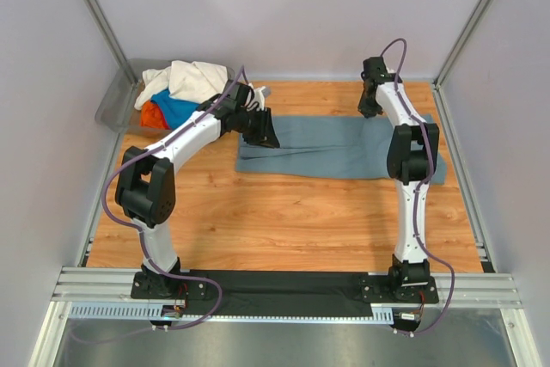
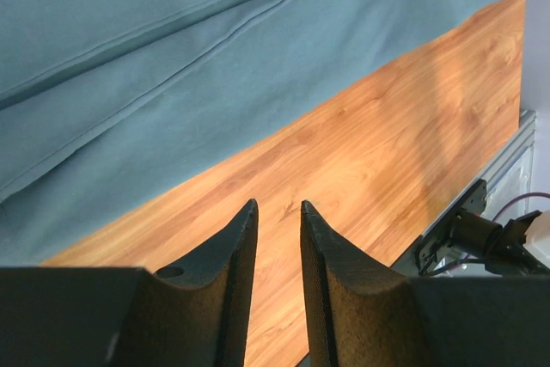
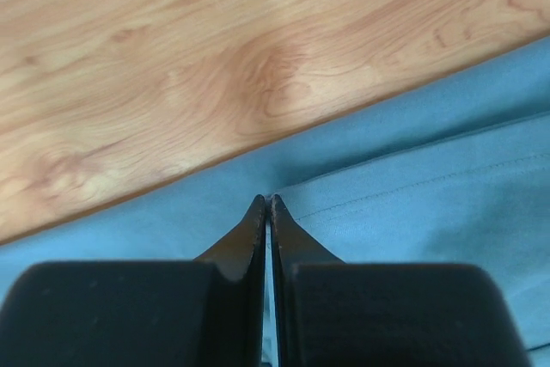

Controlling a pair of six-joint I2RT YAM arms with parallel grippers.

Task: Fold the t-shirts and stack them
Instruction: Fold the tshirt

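Note:
A large slate grey-blue t-shirt lies folded into a long strip across the far half of the table. My left gripper hovers over its left end. In the left wrist view it is open and empty above bare wood, with the shirt just beyond the fingertips. My right gripper is at the shirt's far edge. In the right wrist view it is shut on a fold of the shirt. Cream-white, bright blue and red-orange shirts lie piled in the bin.
The grey plastic bin stands at the far left corner against the wall. Wooden tabletop lies between the shirt and the arm bases. A metal rail runs along the near edge. Walls close in on three sides.

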